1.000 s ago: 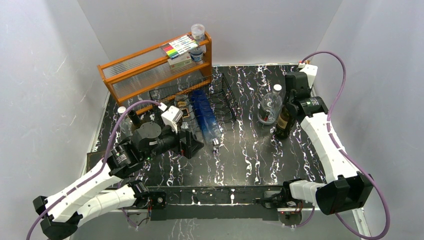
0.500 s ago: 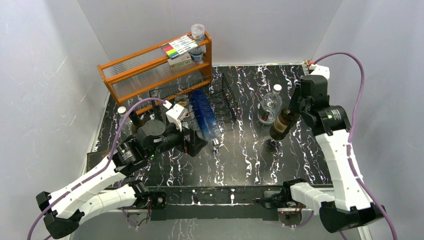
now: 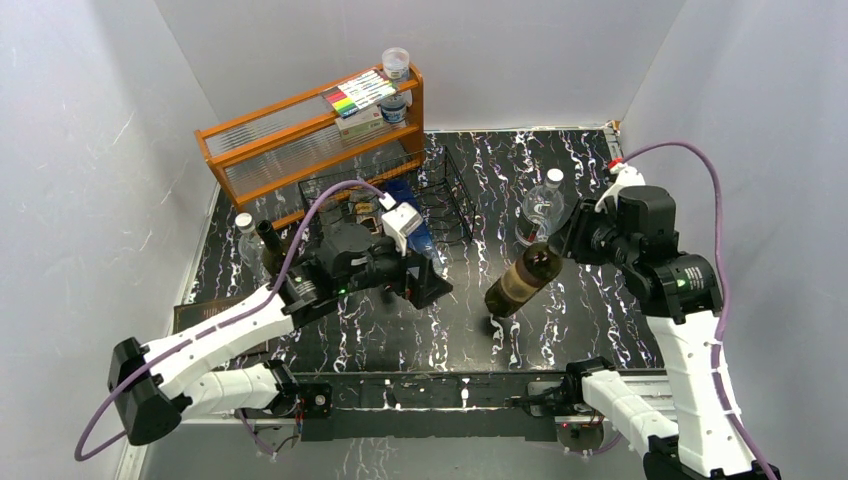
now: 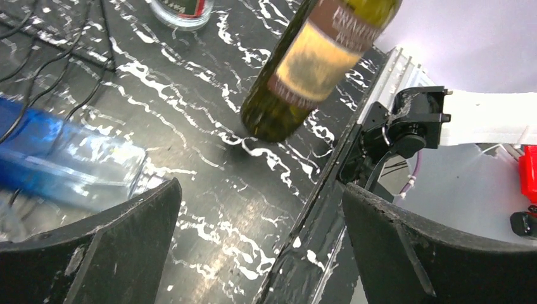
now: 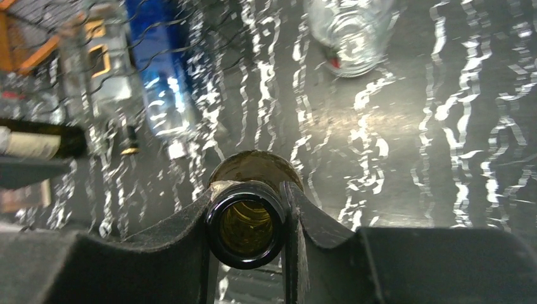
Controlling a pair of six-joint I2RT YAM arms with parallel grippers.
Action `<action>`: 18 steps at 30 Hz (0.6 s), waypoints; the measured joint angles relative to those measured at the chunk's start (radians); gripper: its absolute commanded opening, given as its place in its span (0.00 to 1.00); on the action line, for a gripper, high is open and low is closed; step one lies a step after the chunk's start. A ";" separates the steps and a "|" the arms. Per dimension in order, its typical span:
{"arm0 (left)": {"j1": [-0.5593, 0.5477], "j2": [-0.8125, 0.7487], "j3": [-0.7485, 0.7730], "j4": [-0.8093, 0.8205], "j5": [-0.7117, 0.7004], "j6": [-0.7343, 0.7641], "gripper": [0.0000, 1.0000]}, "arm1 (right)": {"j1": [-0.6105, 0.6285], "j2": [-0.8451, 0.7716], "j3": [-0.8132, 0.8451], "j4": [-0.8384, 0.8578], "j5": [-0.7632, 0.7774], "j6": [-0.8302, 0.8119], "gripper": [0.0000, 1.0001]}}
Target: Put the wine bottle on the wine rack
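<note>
I grip the wine bottle by its neck in my right end effector, tilted, seemingly for the wine rack; my left end effector hovers, fingers spread.

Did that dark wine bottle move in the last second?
Yes. The wine bottle, clamped in the right gripper, has swung leftward and nearer, tilted, away from the standing clear bottle.
</note>
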 measured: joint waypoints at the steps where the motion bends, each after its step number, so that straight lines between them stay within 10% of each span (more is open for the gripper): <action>1: -0.003 0.023 -0.002 0.031 0.015 -0.001 0.98 | 0.000 -0.009 -0.014 0.000 -0.029 0.007 0.00; 18: -0.057 0.289 -0.070 0.319 0.377 0.024 0.98 | 0.000 -0.108 -0.184 0.111 -0.431 0.109 0.00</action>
